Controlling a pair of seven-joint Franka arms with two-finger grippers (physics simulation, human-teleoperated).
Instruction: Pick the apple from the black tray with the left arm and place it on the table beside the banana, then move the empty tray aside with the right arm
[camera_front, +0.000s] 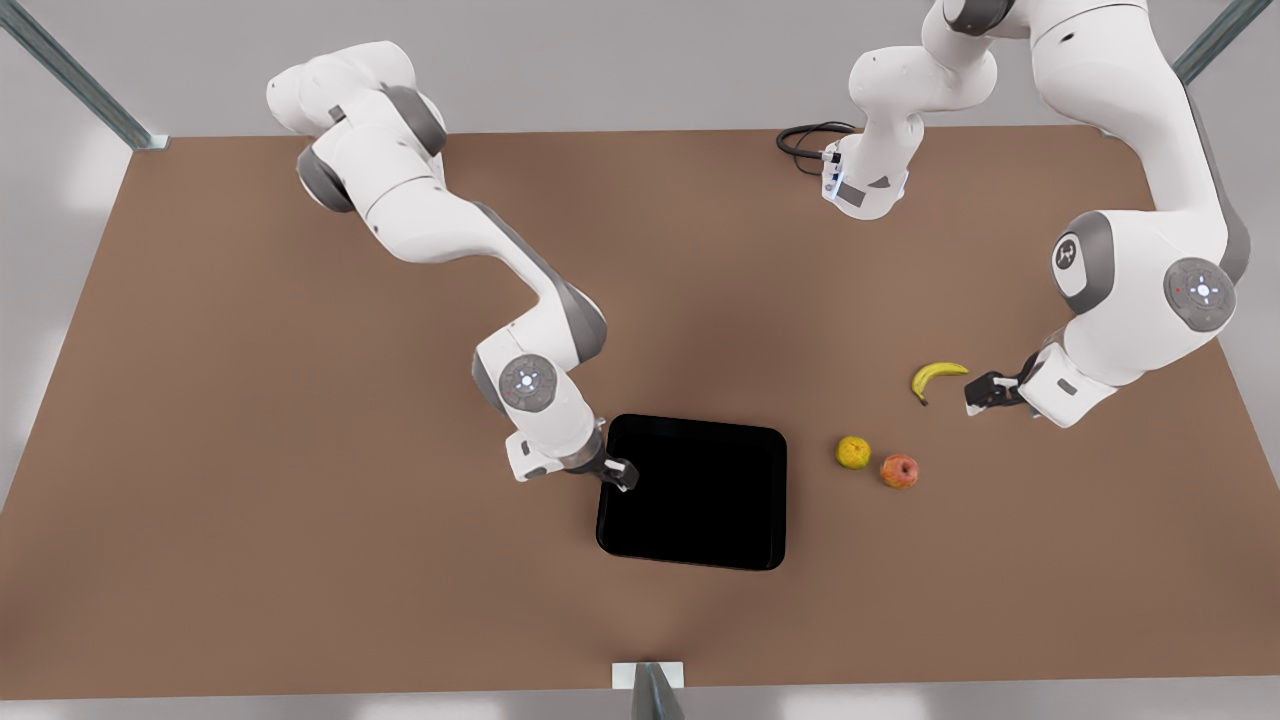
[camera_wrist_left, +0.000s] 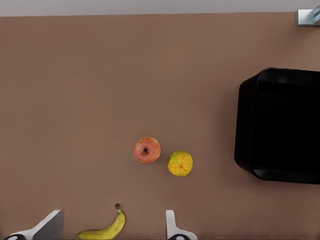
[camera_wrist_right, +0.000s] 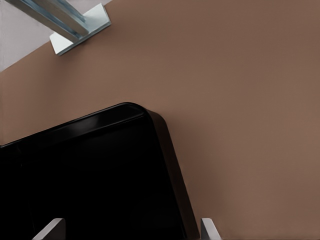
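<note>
1. So: apple (camera_front: 899, 470) sits on the table (camera_front: 250, 450), off the tray (camera_front: 695, 492), just beside a yellow-green fruit (camera_front: 853, 452) and near the banana (camera_front: 935, 378). Tray looks empty. First half of the task reads as done.
2. Left gripper (camera_front: 985, 392) is on the front view's right, just beside the banana's tip, holding nothing. Its wrist view shows the fingers (camera_wrist_left: 172, 227) spread wide with the banana (camera_wrist_left: 105, 229) between and below them, apple (camera_wrist_left: 147, 150) and the other fruit (camera_wrist_left: 180, 163) further out. This arm waits.
3. Right gripper (camera_front: 622, 474) is at the tray's edge on the front view's left, about midway along that edge. Its wrist view has fingers (camera_wrist_right: 209, 231) apart, straddling the tray rim (camera_wrist_right: 172, 165): one side over the tray floor, the other over bare table. Released, not yet clamped, as far as I can judge.
4. Step in hand: grab the rim and move the tray aside.
5. How to do it well, my read:
   - Seat the rim deep between the fingers before closing; a shallow pinch on a thin glossy wall will likely slip.
   - Grip sits near the middle of the edge, so a straight pull should hardly make the tray yaw. Keep the pull along the rim's normal, slow.
   - Slide flat, don't lift; a one-edge lift would tilt it.
   - Pull toward the front view's left, open table there, away from the fruit.
   - Keep the left arm parked; it's well apart from the tray's path.
</note>
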